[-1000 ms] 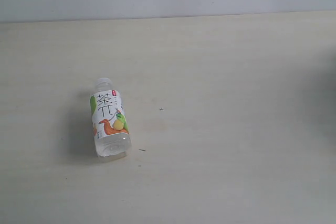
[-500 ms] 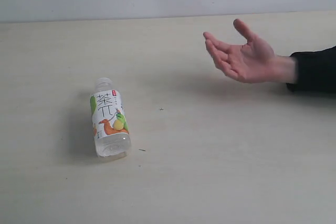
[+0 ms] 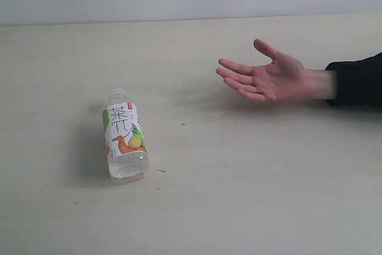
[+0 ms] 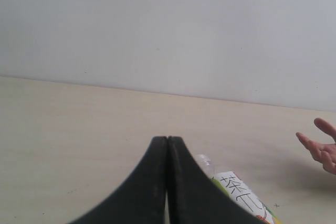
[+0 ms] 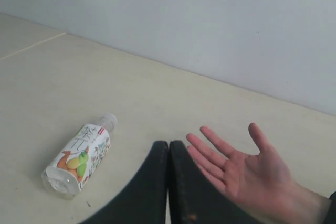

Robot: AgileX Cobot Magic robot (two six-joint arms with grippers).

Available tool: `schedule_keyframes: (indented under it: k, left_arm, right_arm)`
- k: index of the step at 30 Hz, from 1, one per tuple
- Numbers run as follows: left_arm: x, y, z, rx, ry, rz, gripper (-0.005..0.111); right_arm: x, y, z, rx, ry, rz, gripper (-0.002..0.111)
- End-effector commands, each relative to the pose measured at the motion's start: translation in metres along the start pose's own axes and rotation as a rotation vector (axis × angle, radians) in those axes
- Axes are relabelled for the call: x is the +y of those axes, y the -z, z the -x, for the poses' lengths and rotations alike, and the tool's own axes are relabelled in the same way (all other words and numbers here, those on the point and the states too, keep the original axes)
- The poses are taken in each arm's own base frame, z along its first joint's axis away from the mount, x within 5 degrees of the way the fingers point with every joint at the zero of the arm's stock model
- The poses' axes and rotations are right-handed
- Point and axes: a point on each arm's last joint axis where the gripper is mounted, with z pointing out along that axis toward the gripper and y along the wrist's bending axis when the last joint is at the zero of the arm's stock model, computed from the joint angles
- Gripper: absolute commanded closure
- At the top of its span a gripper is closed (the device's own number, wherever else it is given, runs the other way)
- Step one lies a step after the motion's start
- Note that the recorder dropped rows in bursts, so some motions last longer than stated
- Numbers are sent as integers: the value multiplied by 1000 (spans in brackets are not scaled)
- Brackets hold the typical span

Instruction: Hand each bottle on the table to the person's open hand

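Tabletop (image 3: 250,207): flat and smooth, so I judge nothing would check a roll.

My left hand (image 4: 167,142) and my right hand (image 5: 168,145): both closed on nothing, fingers pressed together. Coming down unopened would knock the target away.

Person's open hand (image 3: 268,79): palm up, right of centre, well apart from the bottle. A misjudged release risks a drop or struck fingers.

Bottle (image 3: 124,135): lying on its side left of centre, cap (image 3: 117,95) pointing away. The round body may slip from a pinch.
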Motion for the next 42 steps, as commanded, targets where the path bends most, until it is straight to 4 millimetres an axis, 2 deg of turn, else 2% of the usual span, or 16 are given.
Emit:
schedule_keyframes:
  k: [1, 13, 25, 30, 32, 34, 36, 42]
  left_arm:
    - [0, 0, 0, -5, -1, -1, 107]
    - [0, 0, 0, -5, -1, -1, 107]
    - [0, 0, 0, -5, -1, -1, 107]
    - [0, 0, 0, -5, -1, -1, 107]
    - [0, 0, 0, -5, -1, -1, 107]
    - [0, 0, 0, -5, -1, -1, 107]
    - [0, 0, 0, -5, -1, -1, 107]
    - [0, 0, 0, -5, -1, -1, 107]
  right_arm:
    - [-2, 0, 4, -56, -27, -16, 108]
    - [-3, -14, -2, 38, -35, -3, 108]
    - [3, 24, 1, -99, 68, -23, 108]
    - [9, 23, -17, 83, 68, 49, 108]
    - [10, 23, -22, 124, 1, 59, 108]
    - [6, 24, -25, 166, -78, 14, 108]
    - [4, 25, -30, 218, -67, -13, 108]
    - [8, 38, -33, 188, -38, 16, 108]
